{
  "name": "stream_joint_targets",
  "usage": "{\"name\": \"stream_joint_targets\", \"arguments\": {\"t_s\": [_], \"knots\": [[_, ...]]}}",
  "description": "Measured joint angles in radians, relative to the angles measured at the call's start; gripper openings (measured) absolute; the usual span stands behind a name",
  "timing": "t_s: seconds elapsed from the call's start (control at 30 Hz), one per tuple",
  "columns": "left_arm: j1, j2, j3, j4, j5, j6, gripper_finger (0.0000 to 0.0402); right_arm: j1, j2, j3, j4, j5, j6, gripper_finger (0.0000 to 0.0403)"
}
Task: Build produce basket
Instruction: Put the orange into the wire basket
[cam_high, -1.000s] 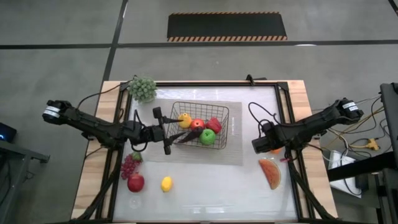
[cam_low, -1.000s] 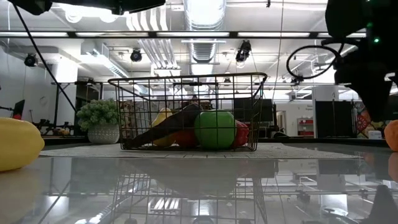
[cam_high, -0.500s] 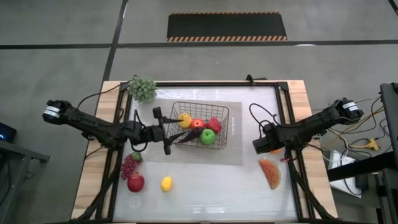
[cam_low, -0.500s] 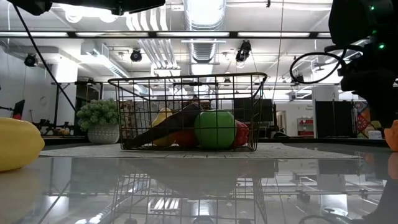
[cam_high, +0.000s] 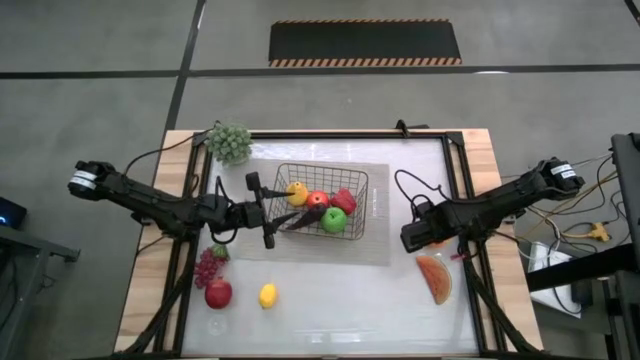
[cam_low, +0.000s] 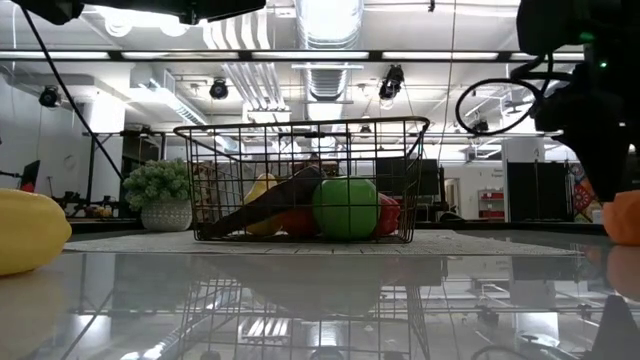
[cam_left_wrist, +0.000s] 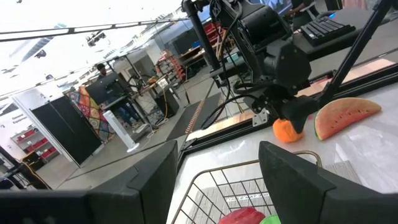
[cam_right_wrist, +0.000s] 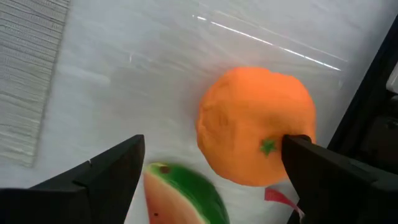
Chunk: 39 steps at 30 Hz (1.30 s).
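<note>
Nearest the front edge of the tabletop (cam_high: 330, 320), toward its left corner, lie a yellow lemon (cam_high: 267, 295) and a red apple (cam_high: 218, 293), with dark-red grapes (cam_high: 207, 266) just behind the apple. Toward the front right, a watermelon slice (cam_high: 434, 278) lies on the white surface, near the right edge.

Just behind that slice, the right end effector (cam_high: 412, 238) is a little above the tabletop, its fingers (cam_right_wrist: 106, 171) spread wide over an orange (cam_right_wrist: 255, 124). The fingers stand apart from the fruit's sides and are not pinching it. In the left wrist view the orange (cam_left_wrist: 286, 130) sits on the surface right under that end effector, beside the slice.

At the middle of the tabletop, a grey mat (cam_high: 375, 225) carries the basket (cam_high: 357, 205), a dark wire-mesh box. Inside it are a yellow pear (cam_high: 297, 193), a red apple (cam_high: 317, 201), a red pepper (cam_high: 344, 201), a green fruit (cam_high: 334, 220) and a dark purple eggplant (cam_high: 298, 220) leaning against the basket's left side.

The left end effector (cam_high: 262, 210) hangs just left of the basket, its fingers (cam_left_wrist: 149, 180) parted and holding nothing.

At the far left corner stands a pale grey-green bunch (cam_high: 229, 142) in a small pot.
</note>
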<state>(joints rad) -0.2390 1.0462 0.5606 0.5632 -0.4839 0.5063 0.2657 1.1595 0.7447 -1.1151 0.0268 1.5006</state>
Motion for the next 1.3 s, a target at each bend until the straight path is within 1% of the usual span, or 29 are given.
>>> {"name": "stream_joint_targets", "arguments": {"t_s": [0.2, 0.37, 0.6, 0.77, 0.87, 1.1, 1.2, 1.3], "knots": [[0.0, 0.0, 0.0, 0.0, 0.0, 0.0, 0.0208, 0.0, -0.013, 0.036, -0.029, 0.025, -0.016, 0.0359], [0.0, 0.0, 0.0, 0.0, 0.0, 0.0, 0.0208, -0.007, -0.013, 0.032, -0.061, 0.025, -0.009, 0.0359], [0.0, 0.0, -0.001, 0.0, 0.0, 0.0, 0.0208, -0.016, -0.013, 0.01, -0.034, 0.026, -0.016, 0.0359], [0.0, 0.0, -0.001, 0.0, 0.0, 0.0, 0.0208, -0.016, -0.013, -0.032, 0.028, 0.025, -0.017, 0.0356], [0.0, 0.0, -0.001, 0.0, 0.0, 0.0, 0.0208, -0.016, -0.013, -0.041, 0.036, 0.025, -0.019, 0.0334], [0.0, 0.0, -0.001, 0.0, 0.0, 0.0, 0.0208, -0.016, -0.013, -0.038, 0.037, 0.024, -0.02, 0.0239], [0.0, 0.0, -0.002, 0.0, 0.0, 0.0, 0.0208, -0.016, -0.015, -0.038, 0.036, 0.02, -0.02, 0.0221], [0.0, 0.0, -0.003, 0.0, 0.0, 0.001, 0.0208, -0.016, -0.016, -0.017, 0.011, 0.012, -0.02, 0.022]]}}
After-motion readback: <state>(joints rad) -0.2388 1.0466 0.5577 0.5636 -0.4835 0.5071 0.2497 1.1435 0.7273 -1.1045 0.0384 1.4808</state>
